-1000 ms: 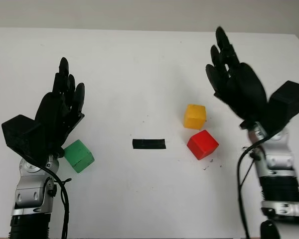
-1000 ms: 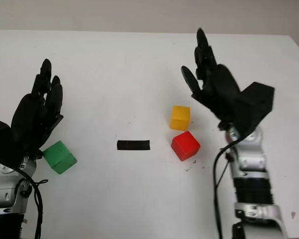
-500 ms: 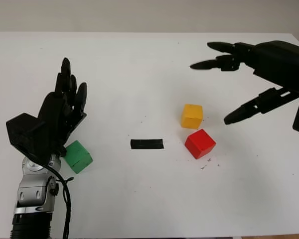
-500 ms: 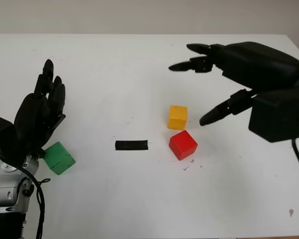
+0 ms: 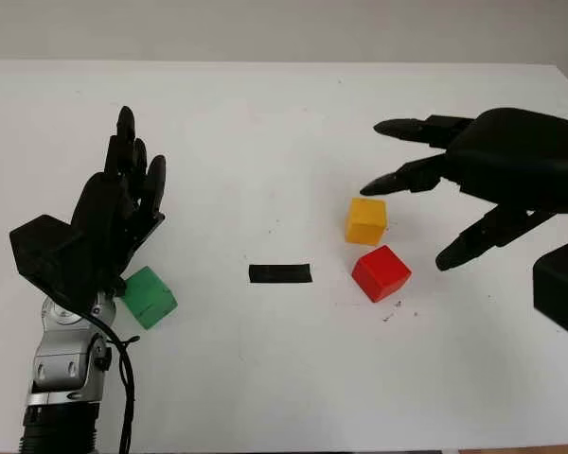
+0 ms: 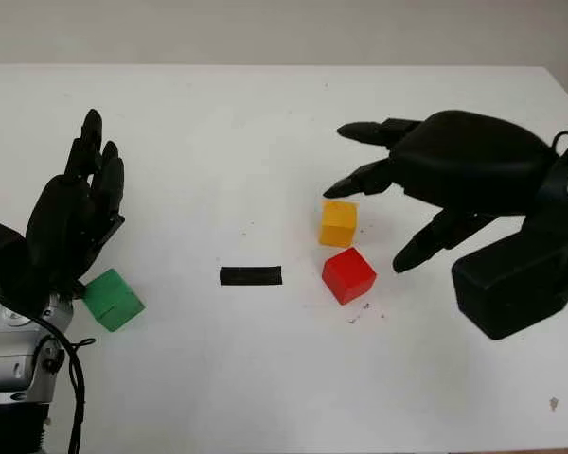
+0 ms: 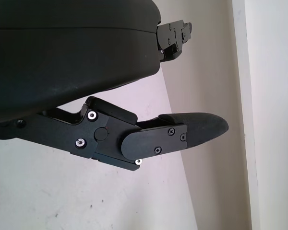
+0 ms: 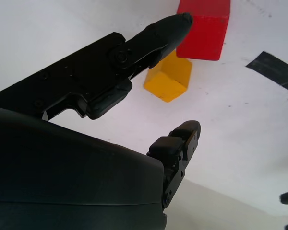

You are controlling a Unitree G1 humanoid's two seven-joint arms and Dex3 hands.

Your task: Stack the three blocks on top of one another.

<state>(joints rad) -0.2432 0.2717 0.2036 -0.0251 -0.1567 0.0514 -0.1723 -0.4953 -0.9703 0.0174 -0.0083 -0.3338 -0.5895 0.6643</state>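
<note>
Yellow block [image 5: 366,220] beside red block [image 5: 381,273], below and just beyond fingertips of right hand [image 5: 473,189], untouched; left hand [image 5: 114,203] open above green block [image 5: 148,296].

White table [image 5: 265,378] under even light, plain pale wall [image 5: 265,28] behind its far edge.

Your setting was a lab test bench: a bare white table [image 5: 265,378] against a plain wall [image 5: 265,28], a black tape marker [image 5: 280,273] near the table's middle.
</note>
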